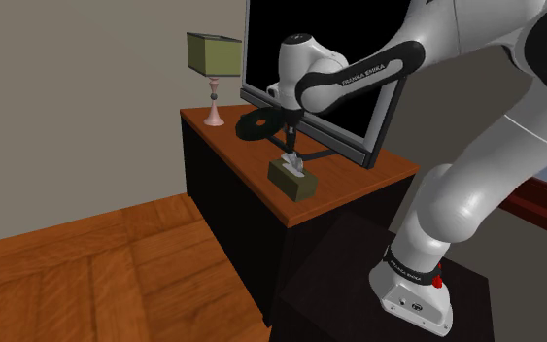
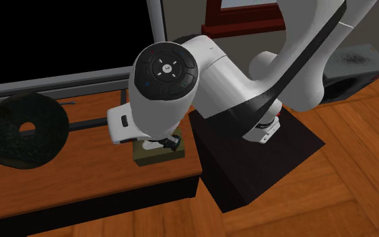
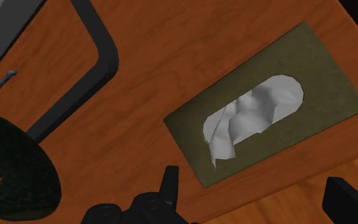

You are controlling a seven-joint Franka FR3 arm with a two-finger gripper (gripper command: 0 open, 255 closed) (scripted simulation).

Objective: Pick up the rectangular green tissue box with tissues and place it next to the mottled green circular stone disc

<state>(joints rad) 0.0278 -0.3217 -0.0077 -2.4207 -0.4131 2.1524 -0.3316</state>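
An olive-green tissue box [image 3: 317, 76] with a white tissue [image 3: 247, 118] rising from its oval slot lies on the wooden cabinet top [image 1: 347, 185]. My gripper [image 3: 257, 191] hangs just above the box [image 1: 292, 182], open, its two fingers apart and touching nothing. The dark mottled disc [image 1: 259, 124] with a centre hole stands behind the box, by the screen's foot. In the second exterior view the disc [image 2: 3, 138] is to the left, and my hand covers only the back part of the box [image 2: 151, 157].
A large black screen [image 1: 310, 68] on a dark frame foot [image 3: 101, 57] stands along the back of the cabinet. A lamp [image 1: 214, 58] with an olive shade is at the far corner. The box lies near the cabinet's front edge.
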